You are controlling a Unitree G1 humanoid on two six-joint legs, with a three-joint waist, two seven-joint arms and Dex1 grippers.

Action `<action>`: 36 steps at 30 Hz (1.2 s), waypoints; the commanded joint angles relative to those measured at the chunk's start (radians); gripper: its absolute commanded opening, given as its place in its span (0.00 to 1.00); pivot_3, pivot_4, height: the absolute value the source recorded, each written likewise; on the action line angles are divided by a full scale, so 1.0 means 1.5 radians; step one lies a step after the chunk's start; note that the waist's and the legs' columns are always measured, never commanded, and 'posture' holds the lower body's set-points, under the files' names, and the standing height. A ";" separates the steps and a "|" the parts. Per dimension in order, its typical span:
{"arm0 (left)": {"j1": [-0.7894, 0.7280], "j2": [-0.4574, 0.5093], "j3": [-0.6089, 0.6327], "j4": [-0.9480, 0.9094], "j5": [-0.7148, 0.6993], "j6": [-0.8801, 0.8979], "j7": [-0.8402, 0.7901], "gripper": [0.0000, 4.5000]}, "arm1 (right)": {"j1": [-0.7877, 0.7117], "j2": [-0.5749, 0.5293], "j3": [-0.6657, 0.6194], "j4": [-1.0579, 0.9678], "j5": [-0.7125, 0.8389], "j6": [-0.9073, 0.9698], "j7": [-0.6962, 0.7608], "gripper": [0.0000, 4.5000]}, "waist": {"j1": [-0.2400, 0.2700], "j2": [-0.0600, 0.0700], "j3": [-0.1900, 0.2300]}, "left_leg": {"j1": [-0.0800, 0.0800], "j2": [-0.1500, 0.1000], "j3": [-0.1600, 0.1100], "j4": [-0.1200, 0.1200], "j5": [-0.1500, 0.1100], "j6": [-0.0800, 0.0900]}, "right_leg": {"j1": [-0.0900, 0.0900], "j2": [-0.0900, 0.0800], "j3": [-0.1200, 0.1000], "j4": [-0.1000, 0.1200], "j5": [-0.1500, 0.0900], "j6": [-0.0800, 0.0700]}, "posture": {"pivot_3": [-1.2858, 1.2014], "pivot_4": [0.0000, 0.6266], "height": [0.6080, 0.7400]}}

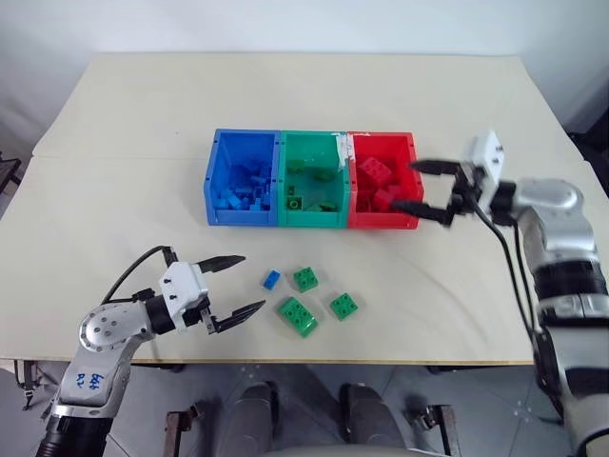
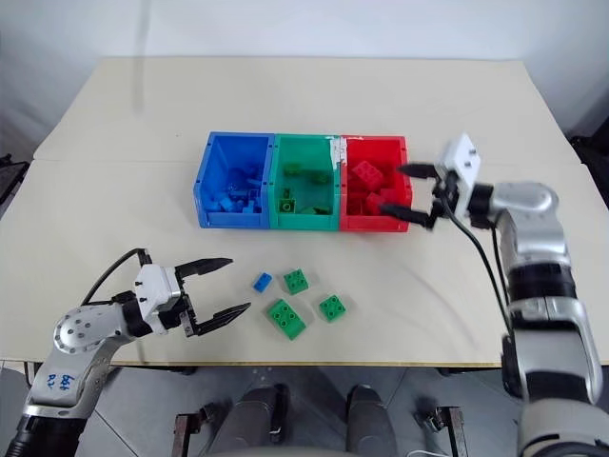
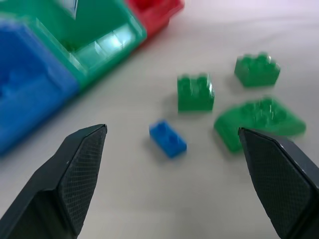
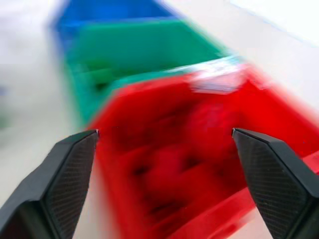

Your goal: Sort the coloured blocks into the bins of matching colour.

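Right gripper [image 1: 424, 190] gapes empty beside brick-filled red bin [image 1: 411, 181].

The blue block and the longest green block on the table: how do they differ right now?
The blue block is the smallest loose piece; the longest green block is the biggest. The blue block lies nearest the open left gripper and closer to the bins; the longest green block lies nearer the table's front edge. Both are studded, rest flat on the table and wait unsorted.
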 commanded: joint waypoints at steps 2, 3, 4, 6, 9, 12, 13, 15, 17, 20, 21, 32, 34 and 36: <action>-0.018 0.020 -0.022 -0.010 -0.038 0.027 -0.061 1.00 | 0.161 -0.052 -0.079 -0.111 0.036 -0.053 0.055 1.00 | 0.002 0.000 0.000 | 0.000 0.000 0.001 0.000 0.000 0.000 | 0.000 0.000 0.000 0.000 0.000 0.000 | 0.52 0.24 1.00; -0.028 0.022 -0.027 -0.005 -0.040 0.027 -0.072 1.00 | 0.197 -0.061 -0.098 -0.109 0.037 -0.072 0.063 1.00 | 0.002 0.000 0.000 | 0.000 0.000 0.002 0.000 0.000 0.000 | 0.000 0.000 0.000 0.000 0.000 0.000 | 0.52 0.24 1.00; -0.037 0.022 -0.031 0.000 -0.042 0.027 -0.080 1.00 | 0.227 -0.071 -0.112 -0.100 0.033 -0.092 0.073 1.00 | 0.002 0.000 0.000 | 0.000 0.000 0.002 0.001 0.000 0.000 | 0.000 0.000 0.000 0.000 0.000 0.000 | 0.52 0.24 1.00; -0.054 0.022 -0.039 0.010 -0.046 0.032 -0.094 1.00 | 0.270 -0.095 -0.131 -0.060 0.015 -0.160 0.104 1.00 | 0.001 0.000 0.000 | 0.002 0.000 0.004 0.002 0.000 0.000 | 0.000 0.000 0.000 -0.001 0.000 0.000 | 0.52 0.24 1.00; -0.063 0.027 -0.043 0.016 -0.046 0.038 -0.111 1.00 | 0.302 -0.125 -0.144 -0.008 0.013 -0.218 0.155 1.00 | -0.004 0.000 0.000 | 0.004 0.001 0.005 0.002 -0.001 0.001 | 0.001 0.000 0.000 -0.001 0.000 0.000 | 0.52 0.24 1.00; -0.061 0.028 -0.033 0.025 -0.035 0.032 -0.106 1.00 | 0.281 -0.122 -0.133 0.020 0.013 -0.239 0.163 1.00 | -0.016 0.000 0.000 | 0.004 0.003 0.005 0.002 0.000 0.001 | 0.001 0.001 0.000 0.000 0.000 0.000 | 0.52 0.24 1.00; -0.058 0.029 -0.027 0.029 -0.033 0.028 -0.105 1.00 | 0.270 -0.115 -0.122 0.018 0.011 -0.242 0.164 1.00 | -0.018 0.000 0.000 | 0.005 0.003 0.006 0.002 0.000 0.001 | 0.001 0.001 0.001 0.001 0.000 0.000 | 0.52 0.24 1.00; -0.049 0.031 -0.011 0.037 -0.032 0.021 -0.098 1.00 | 0.244 -0.092 -0.091 -0.002 0.009 -0.237 0.164 1.00 | -0.021 0.000 0.000 | 0.006 0.004 0.007 0.002 0.000 0.001 | 0.001 0.001 0.001 0.001 0.000 0.000 | 0.52 0.24 1.00; -0.040 0.033 0.000 0.042 -0.026 0.011 -0.091 1.00 | 0.225 -0.076 -0.057 -0.034 0.011 -0.208 0.171 1.00 | -0.022 0.000 0.000 | 0.006 0.005 0.007 0.002 0.000 0.001 | 0.001 0.002 0.001 0.001 0.000 0.000 | 0.52 0.24 1.00; -0.013 0.038 0.019 0.045 -0.021 -0.006 -0.084 1.00 | 0.181 -0.040 0.010 -0.089 0.007 -0.155 0.171 1.00 | -0.020 0.000 0.000 | 0.006 0.006 0.007 0.002 0.000 0.000 | 0.001 0.002 0.001 0.001 0.000 0.000 | 0.52 0.24 1.00; -0.007 0.039 0.023 0.047 -0.019 -0.012 -0.084 1.00 | 0.172 -0.036 0.025 -0.101 0.005 -0.142 0.172 1.00 | -0.017 0.000 0.000 | 0.006 0.008 0.006 0.002 0.000 0.000 | 0.000 0.001 0.001 0.002 0.000 0.000 | 0.52 0.24 1.00; 0.131 0.044 0.097 -0.017 -0.031 -0.018 -0.045 1.00 | 0.008 0.074 0.286 -0.073 -0.035 -0.133 0.185 1.00 | -0.013 0.000 0.000 | 0.004 0.008 0.000 0.004 -0.002 0.000 | 0.000 0.000 0.000 0.000 0.001 -0.001 | 0.52 0.24 1.00; 0.142 0.040 0.097 -0.026 -0.029 -0.019 -0.038 1.00 | -0.012 0.089 0.314 -0.040 -0.048 -0.154 0.185 1.00 | -0.014 0.000 0.000 | 0.004 0.008 0.000 0.004 -0.002 0.001 | 0.000 0.000 0.000 0.000 0.001 -0.001 | 0.52 0.24 1.00; 0.148 0.037 0.095 -0.038 -0.030 -0.016 -0.029 1.00 | -0.029 0.096 0.340 -0.009 -0.060 -0.184 0.185 1.00 | -0.014 0.000 0.000 | 0.004 0.008 0.000 0.004 -0.002 0.001 | -0.001 0.000 0.000 0.000 0.001 -0.001 | 0.52 0.24 1.00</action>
